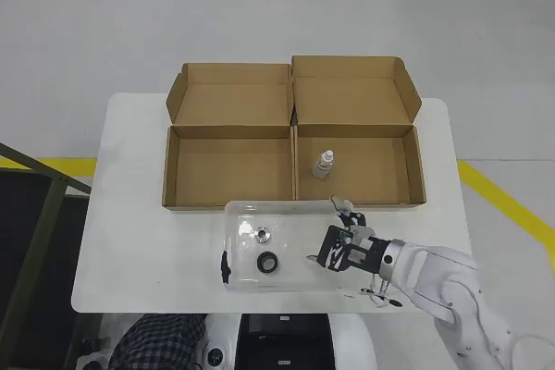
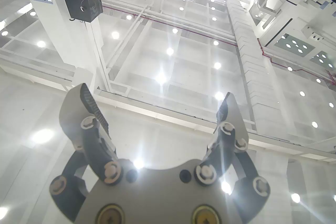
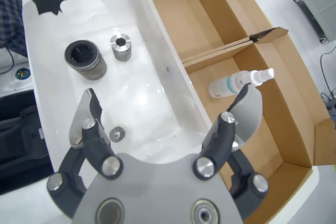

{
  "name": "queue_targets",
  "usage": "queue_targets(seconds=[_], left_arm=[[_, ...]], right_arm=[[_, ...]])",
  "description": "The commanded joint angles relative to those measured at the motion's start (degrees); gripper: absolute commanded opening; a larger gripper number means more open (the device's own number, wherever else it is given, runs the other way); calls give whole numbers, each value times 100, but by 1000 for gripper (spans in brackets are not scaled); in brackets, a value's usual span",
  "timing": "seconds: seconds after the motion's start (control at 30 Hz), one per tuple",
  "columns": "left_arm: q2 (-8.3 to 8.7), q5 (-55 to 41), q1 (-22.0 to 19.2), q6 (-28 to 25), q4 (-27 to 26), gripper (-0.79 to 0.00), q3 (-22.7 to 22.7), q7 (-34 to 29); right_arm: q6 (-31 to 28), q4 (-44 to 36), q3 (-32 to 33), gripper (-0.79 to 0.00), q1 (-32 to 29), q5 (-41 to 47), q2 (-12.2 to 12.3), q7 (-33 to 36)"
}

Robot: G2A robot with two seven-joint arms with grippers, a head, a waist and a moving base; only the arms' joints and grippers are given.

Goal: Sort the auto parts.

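- Parts still to sort sit in a clear plastic bin [image 3: 157,33] at the near edge of the white table [image 1: 129,231]. They are a dark ringed cylindrical bearing [image 3: 85,59], a small grey metal cylinder with a round hole in its top [image 3: 120,47] and a small flat silver disc [image 3: 117,134].
- Right gripper [image 3: 168,91] hangs above the bin's right end, with its jaws spread wide and nothing between them.
- The disc lies flat on the bin floor just beside one right fingertip [image 3: 90,101], so it is the nearest part.
- The bearing and the grey cylinder lie farther along the bin toward its left end, near each other but apart. Both stand on end with their bores facing up, so each long axis is vertical.
- Two open brown cardboard boxes stand side by side just behind the bin. The left box [image 1: 229,171] holds nothing that I can see, and the right box [image 1: 370,176] holds a white spray bottle [image 3: 236,83].
- Left gripper [image 2: 156,93] is likewise spread and empty, and points up at the ceiling, away from the table.
- The right arm is therefore much the nearer. I judge a straight descent onto the disc would need little sideways travel, and either upright part would need a move leftward along the bin.
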Motion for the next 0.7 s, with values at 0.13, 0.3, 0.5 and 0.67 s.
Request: queue_targets(seconds=[0.13,0.3,0.5,0.67], left_arm=[[0,0,0,0,0,0,0,0],[0,0,0,0,0,0,0,0],[0,0,0,0,0,0,0,0],[0,0,0,0,0,0,0,0]], right_arm=[[-420,67,67,0,-69,-46,60,156],[-622,42,27,0,-119,-247,102,292],[-678,134,-124,0,-78,-380,122,437],[-610,296,-235,0,53,-317,123,616]])
